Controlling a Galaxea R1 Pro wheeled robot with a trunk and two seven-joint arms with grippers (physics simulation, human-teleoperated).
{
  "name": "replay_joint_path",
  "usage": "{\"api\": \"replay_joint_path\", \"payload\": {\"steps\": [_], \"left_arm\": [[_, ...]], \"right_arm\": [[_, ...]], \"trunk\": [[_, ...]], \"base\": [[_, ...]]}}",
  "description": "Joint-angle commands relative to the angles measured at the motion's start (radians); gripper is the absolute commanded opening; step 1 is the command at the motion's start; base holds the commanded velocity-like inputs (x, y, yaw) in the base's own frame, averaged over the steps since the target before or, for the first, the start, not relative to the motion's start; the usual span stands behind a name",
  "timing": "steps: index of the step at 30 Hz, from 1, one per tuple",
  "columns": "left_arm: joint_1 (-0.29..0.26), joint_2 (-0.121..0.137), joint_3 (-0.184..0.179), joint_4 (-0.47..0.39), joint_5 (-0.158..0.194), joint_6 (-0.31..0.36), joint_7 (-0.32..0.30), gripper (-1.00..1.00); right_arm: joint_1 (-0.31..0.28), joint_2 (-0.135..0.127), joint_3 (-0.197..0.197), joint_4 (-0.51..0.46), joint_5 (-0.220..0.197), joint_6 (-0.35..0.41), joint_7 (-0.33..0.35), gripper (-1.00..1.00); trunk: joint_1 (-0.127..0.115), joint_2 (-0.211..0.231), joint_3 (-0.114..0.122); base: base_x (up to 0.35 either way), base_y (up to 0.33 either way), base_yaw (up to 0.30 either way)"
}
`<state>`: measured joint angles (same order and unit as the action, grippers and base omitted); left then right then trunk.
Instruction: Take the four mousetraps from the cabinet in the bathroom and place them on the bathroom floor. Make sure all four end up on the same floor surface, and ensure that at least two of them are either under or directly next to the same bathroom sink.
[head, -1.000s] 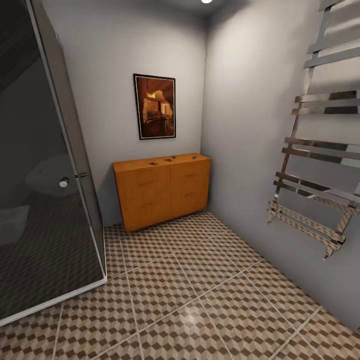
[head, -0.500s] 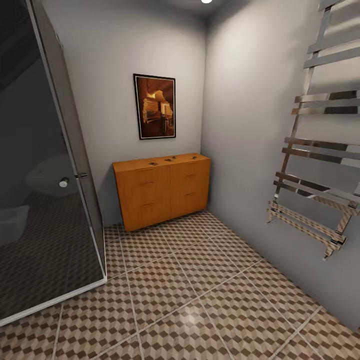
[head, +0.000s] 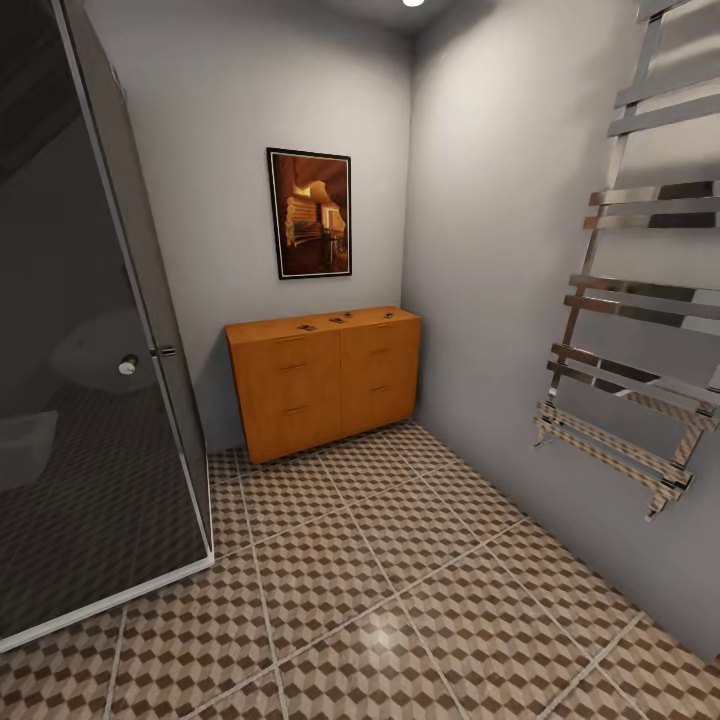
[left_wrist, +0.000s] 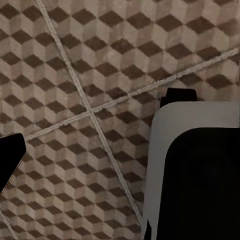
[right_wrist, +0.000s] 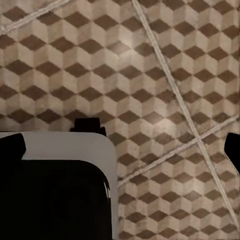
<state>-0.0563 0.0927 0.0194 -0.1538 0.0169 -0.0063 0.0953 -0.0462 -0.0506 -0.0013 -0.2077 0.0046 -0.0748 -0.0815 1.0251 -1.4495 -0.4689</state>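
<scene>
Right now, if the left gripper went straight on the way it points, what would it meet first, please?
Most likely the bathroom floor: the left wrist view looks along the fingers onto the cube-pattern tiles, with nothing between. How far off the floor lies I cannot judge.

I take the framed picture (head: 309, 213) as my landmark: a dark-framed amber print on the grey back wall (head: 220, 120). To its right that wall meets a second grey wall (head: 500, 260), which carries a chrome towel rail (head: 640, 300). Left of the picture stands a dark glass shower screen (head: 90, 350) with a small round knob. High above the picture a ceiling light (head: 413, 3) glows.
</scene>
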Motion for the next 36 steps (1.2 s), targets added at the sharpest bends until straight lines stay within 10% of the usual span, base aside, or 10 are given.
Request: {"api": "replay_joint_path", "payload": {"steps": [1,5,6,13,36], "left_arm": [[-0.006,-0.001,0.002,-0.006,0.008,0.005,0.007,1.00],[-0.029,-0.018,0.000,-0.028,0.030,0.028,0.030,1.00],[-0.078,-0.037,0.000,-0.988,0.038,0.541,0.086,1.00],[-0.081,-0.055,-0.006,-1.010,0.045,0.443,0.085,1.00],[-0.083,-0.062,-0.041,-0.985,0.043,0.425,0.086,1.00]], "right_arm": [[-0.006,0.000,0.000,-0.005,-0.002,0.003,-0.001,1.00],[-0.029,0.008,0.006,-0.028,-0.005,0.025,0.002,1.00],[-0.085,0.009,0.007,-0.961,-0.005,0.227,0.003,1.00],[-0.091,0.012,0.048,-0.992,-0.005,0.099,0.009,1.00],[-0.092,0.012,0.079,-0.984,-0.003,0.084,0.011,1.00]], "trunk": [[0.000,-0.001,-0.001],[0.000,-0.001,-0.001],[0.000,-0.001,-0.001],[0.000,-0.001,-0.001],[0.000,-0.001,-0.001]], "base": [[0.000,0.000,0.000],[0.000,0.000,0.000],[0.000,0.000,0.000],[0.000,0.000,0.000],[0.000,0.000,0.000]]}}
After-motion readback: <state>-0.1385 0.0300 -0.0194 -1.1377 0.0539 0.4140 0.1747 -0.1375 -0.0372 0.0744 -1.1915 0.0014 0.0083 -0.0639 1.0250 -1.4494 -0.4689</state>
